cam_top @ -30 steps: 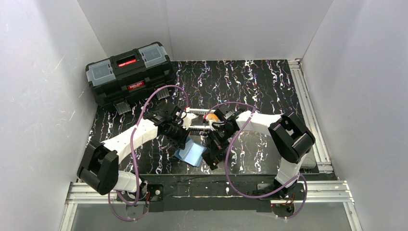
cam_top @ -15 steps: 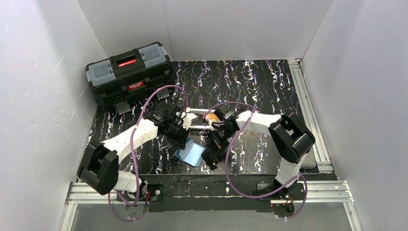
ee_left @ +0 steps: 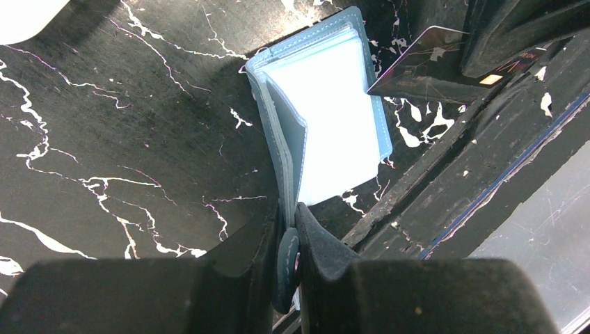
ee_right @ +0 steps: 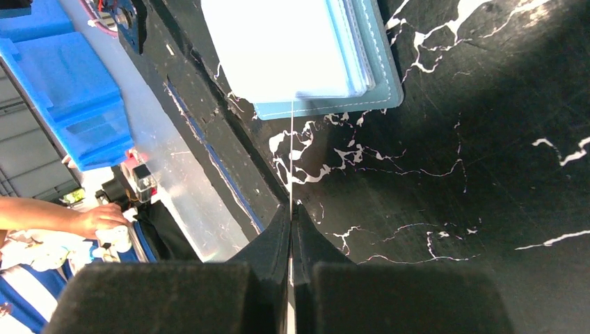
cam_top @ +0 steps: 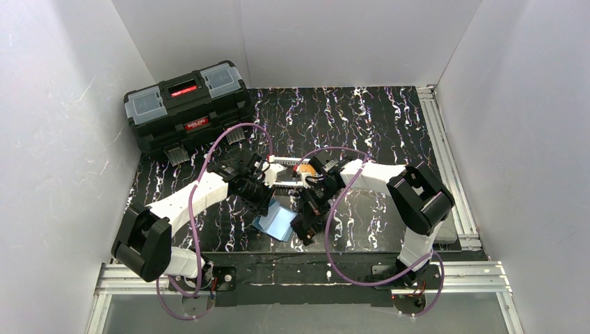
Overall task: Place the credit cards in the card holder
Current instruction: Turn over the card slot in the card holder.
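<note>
Our left end effector pinched one leaf of the open holder on the tabletop. The left wrist view and the top external view showed the face of the black card; the right end effector clamped it edge-on, tip at the holder's edge.

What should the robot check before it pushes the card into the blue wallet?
1. Card holder open, pages spread: ok.
2. Left gripper pinching the holder's cover: ok.
3. Right gripper shut on the black card: ok.
4. Card pointed at the holder, its corner reaching the open page: ok.
5. Card edge lined up with the mouth of a clear sleeve: cannot tell.
</note>
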